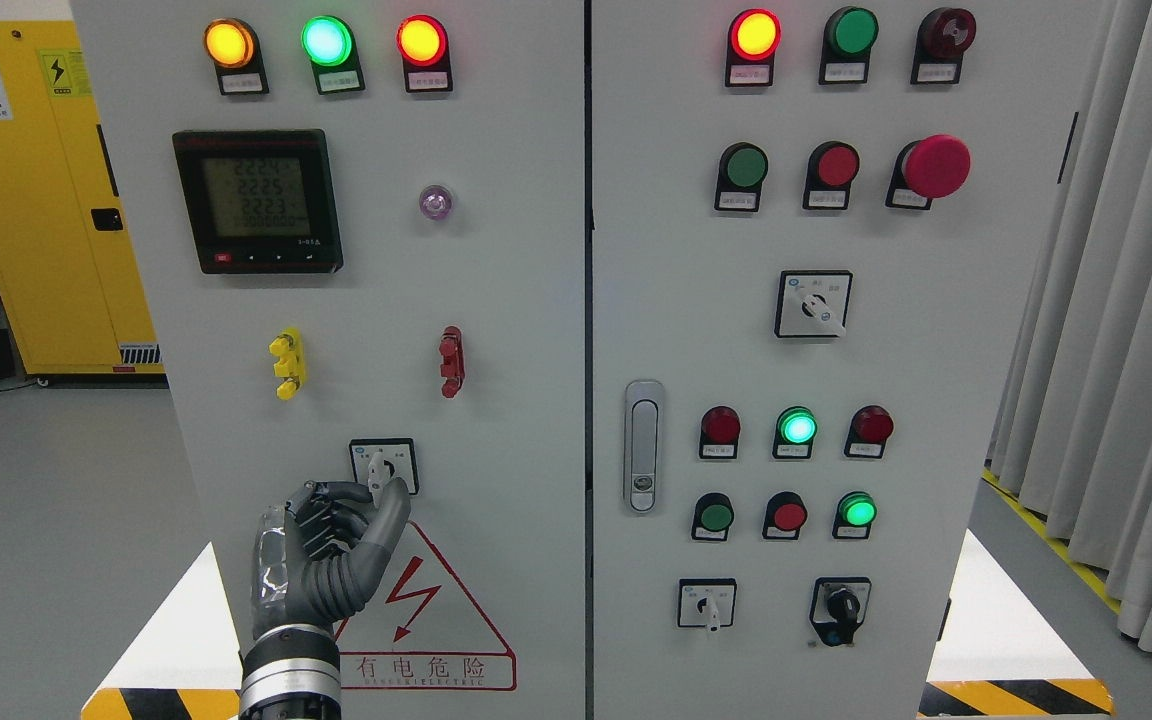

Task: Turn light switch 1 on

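A small rotary switch with a white knob sits low on the left cabinet door, its handle pointing down. My left hand rises from the bottom edge just below and left of it. Its fingers are curled, and the thumb tip touches the lower end of the knob. I cannot tell whether the fingers grip the knob. The right arm is out of view.
The grey cabinet has two doors with lit lamps, push buttons, a digital meter, a red mushroom button, more rotary switches and a door latch. A yellow cabinet stands at the left, curtains at the right.
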Tool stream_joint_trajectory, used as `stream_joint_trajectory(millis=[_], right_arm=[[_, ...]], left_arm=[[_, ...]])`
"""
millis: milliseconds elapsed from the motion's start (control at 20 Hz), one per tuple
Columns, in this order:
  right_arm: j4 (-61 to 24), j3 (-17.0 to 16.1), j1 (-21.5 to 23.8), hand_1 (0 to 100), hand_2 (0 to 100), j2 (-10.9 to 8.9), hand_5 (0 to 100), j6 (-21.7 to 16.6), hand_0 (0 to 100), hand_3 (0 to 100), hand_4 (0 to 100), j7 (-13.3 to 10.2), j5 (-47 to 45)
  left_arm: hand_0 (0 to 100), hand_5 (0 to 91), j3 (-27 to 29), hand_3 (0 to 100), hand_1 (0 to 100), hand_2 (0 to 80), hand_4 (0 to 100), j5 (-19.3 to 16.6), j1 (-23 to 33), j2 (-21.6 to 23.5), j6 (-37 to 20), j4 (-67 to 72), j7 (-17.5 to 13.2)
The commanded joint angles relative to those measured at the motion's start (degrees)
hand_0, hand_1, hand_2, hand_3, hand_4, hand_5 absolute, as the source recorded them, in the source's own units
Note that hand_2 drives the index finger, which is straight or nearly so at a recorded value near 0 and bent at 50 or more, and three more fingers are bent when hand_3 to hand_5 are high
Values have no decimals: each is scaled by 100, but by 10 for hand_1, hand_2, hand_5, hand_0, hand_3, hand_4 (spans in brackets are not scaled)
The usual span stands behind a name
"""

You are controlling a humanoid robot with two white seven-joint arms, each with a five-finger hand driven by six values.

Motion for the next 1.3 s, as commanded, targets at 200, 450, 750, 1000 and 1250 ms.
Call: stream_joint_trajectory(millis=[200,450,750,1000,1250], right_arm=[[0,0,0,500,40,0,0,-1,0,0,0,5,0],[0,0,0,500,40,0,0,-1,0,0,0,5,0],[0,0,0,500,40,0,0,-1,0,0,0,5,0],[0,0,0,500,40,0,0,-1,0,0,0,5,0],[0,0,0,500,40,0,0,-1,0,0,0,5,0]], left_arm=[[238,855,-5,872,701,572,866,-44,-27,-5,8,72,-21],[241,855,4,873,697,573,867,-44,-27,-14,8,72,-20],[255,856,12,873,680,573,867,-44,-45,-14,-9,72,-3],[262,855,12,873,673,573,868,-44,-71,-14,-18,72,23],[267,853,12,873,670,574,867,-44,-89,-14,-1,81,32]])
